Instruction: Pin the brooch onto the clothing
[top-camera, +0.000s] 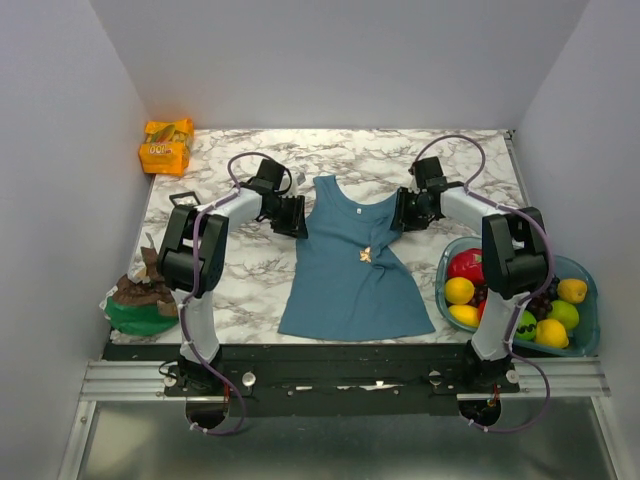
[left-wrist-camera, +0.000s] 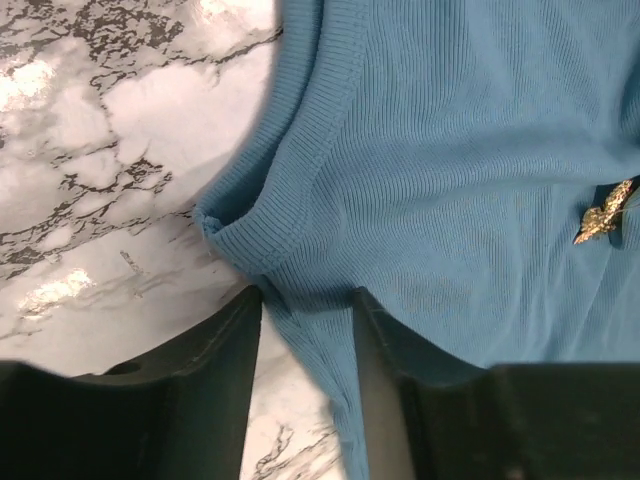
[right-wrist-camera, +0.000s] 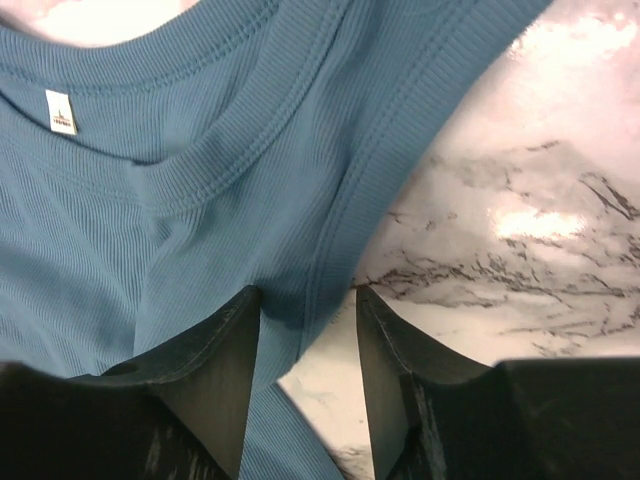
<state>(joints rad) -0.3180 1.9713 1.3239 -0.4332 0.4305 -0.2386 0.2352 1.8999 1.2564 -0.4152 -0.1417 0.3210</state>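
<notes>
Three walls (top-camera: 340, 60); clothing (top-camera: 345, 290) on marble table (top-camera: 250, 272).

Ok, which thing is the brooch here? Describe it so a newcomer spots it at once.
Find the teal-blue sleeveless tank top lying flat on the white marble table. Near its middle sits a tiny gold-coloured brooch. It is the only glinting speck on the plain fabric; the white neck label sits at the neckline.

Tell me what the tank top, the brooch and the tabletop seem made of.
Tank top: soft ribbed knit, matte; fine ribs and stitched hems show. Brooch: probably metal, gold-coloured and shiny, glinting. Tabletop: glossy marble pattern with bright reflections; real stone or printed laminate, cannot tell.
</notes>
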